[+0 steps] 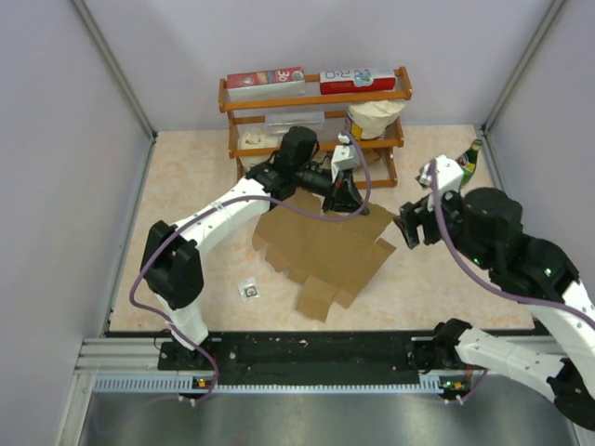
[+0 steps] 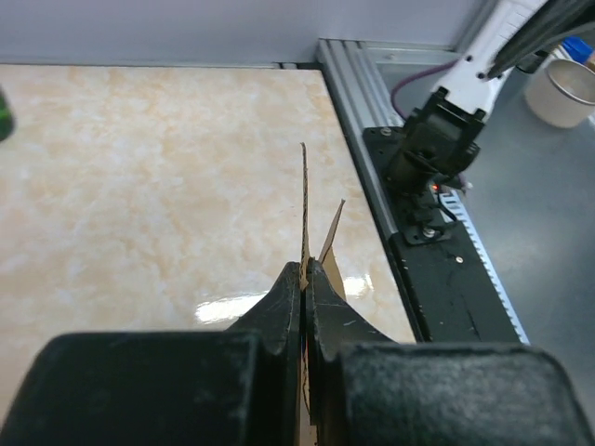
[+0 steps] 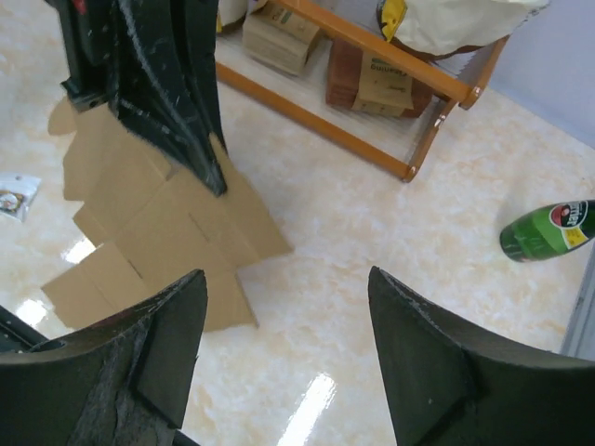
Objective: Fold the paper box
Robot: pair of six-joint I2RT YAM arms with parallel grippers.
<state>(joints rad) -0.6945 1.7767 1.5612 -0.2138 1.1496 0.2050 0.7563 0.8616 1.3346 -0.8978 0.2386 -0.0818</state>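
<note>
Above the pale marble-patterned table is the paper box, a flat brown die-cut cardboard sheet held unfolded in the air. The left gripper is pinching its far edge, with the fingers clamped together on the thin board. The right gripper is hovering just beside the sheet's right side, its fingers apart and empty. In my judgement, the left should be lifting slowly along the crease while the right is pressing the base down; otherwise the sheet may slide.

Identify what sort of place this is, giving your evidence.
Probably a robotics lab cell: white walls enclosing the table, two arms bolted to a metal rail, a wooden shelf of props.
</note>
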